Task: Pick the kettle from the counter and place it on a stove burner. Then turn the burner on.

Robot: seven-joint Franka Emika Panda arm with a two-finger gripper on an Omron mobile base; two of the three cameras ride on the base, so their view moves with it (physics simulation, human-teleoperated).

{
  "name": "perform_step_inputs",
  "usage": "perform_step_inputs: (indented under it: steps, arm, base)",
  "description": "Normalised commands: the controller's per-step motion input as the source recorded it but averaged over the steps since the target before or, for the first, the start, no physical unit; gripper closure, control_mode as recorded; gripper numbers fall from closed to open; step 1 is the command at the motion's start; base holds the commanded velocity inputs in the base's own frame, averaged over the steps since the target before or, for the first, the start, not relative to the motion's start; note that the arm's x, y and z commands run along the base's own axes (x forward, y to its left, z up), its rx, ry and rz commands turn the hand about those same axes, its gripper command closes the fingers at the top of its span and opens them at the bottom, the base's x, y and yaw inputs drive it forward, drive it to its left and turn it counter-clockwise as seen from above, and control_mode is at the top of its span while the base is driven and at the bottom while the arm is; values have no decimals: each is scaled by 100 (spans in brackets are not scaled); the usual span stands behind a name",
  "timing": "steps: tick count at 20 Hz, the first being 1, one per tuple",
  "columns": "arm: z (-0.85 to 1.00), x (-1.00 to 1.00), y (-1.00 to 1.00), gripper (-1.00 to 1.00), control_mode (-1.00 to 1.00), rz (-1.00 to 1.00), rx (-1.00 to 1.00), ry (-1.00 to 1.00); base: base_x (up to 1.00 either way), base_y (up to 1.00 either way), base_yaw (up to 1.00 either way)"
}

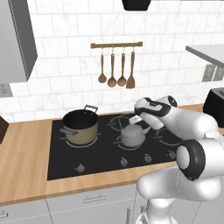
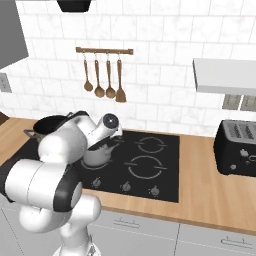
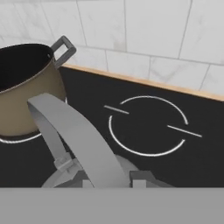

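Your gripper (image 1: pixel 136 119) is closed on the arched handle of the grey kettle (image 1: pixel 132 136), which sits on the black cooktop (image 1: pixel 100 153) at a front stove burner (image 1: pixel 114 141). Left of it stands a tan pot (image 1: pixel 80 126); wooden utensils (image 1: pixel 116 70) hang above.

Grey matt metal kettle (image 1: pixel 132 135), glossy black glass cooktop (image 1: pixel 105 153), wood-grain counter (image 1: pixel 24 162)

A small grey metal kettle (image 1: pixel 132 135) sits upright on the black glass cooktop, over a centre stove burner (image 1: pixel 131 144) marked by broken grey rings, its arched handle raised. The light wood-grain worktop (image 1: pixel 26 162) frames the cooktop left, right and near.
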Motion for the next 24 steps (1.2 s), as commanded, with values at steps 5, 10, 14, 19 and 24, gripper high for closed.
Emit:
perform_step_inputs:
  steps: [5,10,14,19,24]
  arm:
    - [-10,10,2,100,-100,-2,0,0]
    - [-14,-1,0,100,-100,-6,0,0]
    - [2,-1,0,100,-100,-9,0,-1]
    - [30,-10,0,100,-100,-8,0,-4]
    - [10,-4,12,100,-100,-7,0,0]
  base:
    - [0,0,0]
    - [0,0,0]
    - [0,0,0]
    - [0,0,0]
    - [0,0,0]
